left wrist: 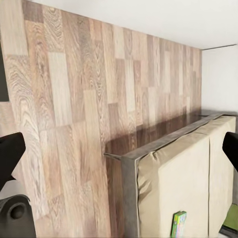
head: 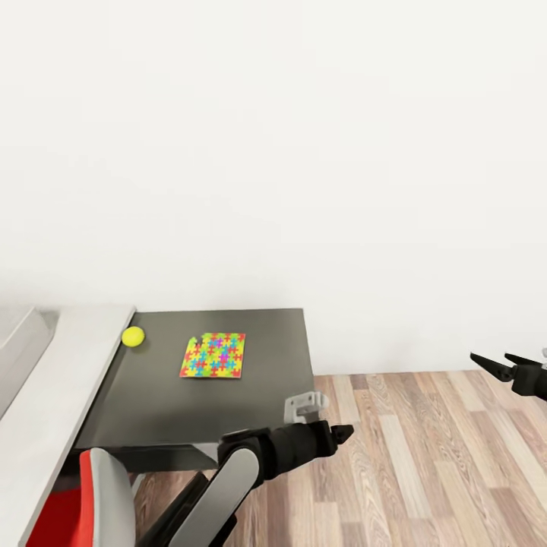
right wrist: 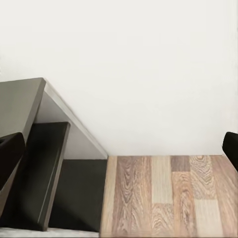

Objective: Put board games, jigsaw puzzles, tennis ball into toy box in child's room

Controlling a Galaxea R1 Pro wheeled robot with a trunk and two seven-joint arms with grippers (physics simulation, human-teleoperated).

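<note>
Right now the robot is facing the dark lower part of the table (head: pixel 228 410), with both arms hanging out over the wood floor (head: pixel 425 456) instead of over the desktop. One jigsaw puzzle (head: pixel 213 355) is lying flat near the middle of that dark surface, and the tennis ball (head: pixel 133 336) is sitting close to its far left corner, just beside the step up to the pale grey top. At the head view's far left, a sloping light-grey edge is showing, likely the toy box (head: pixel 19 346).

The left gripper (head: pixel 334 434) is pointing away past the table's corner; its black fingertips are sitting at opposite edges of its wrist view, so the claw is spread wide and holding nothing. The right gripper (head: pixel 497 365) is also splayed wide and empty, well apart from every toy.

The left wrist camera is looking at the bed (left wrist: pixel 183 183), where a green board game (left wrist: pixel 178 224) is standing out against the beige mattress.

Several risks are looming. The ball is round and free, so a clumsy nudge is likely to send it rolling off. The puzzle is thin and flat, so fingers may skid over it or push it off the edge. The red chair (head: pixel 76 501) is crowding the left arm's elbow, inviting a bump.
</note>
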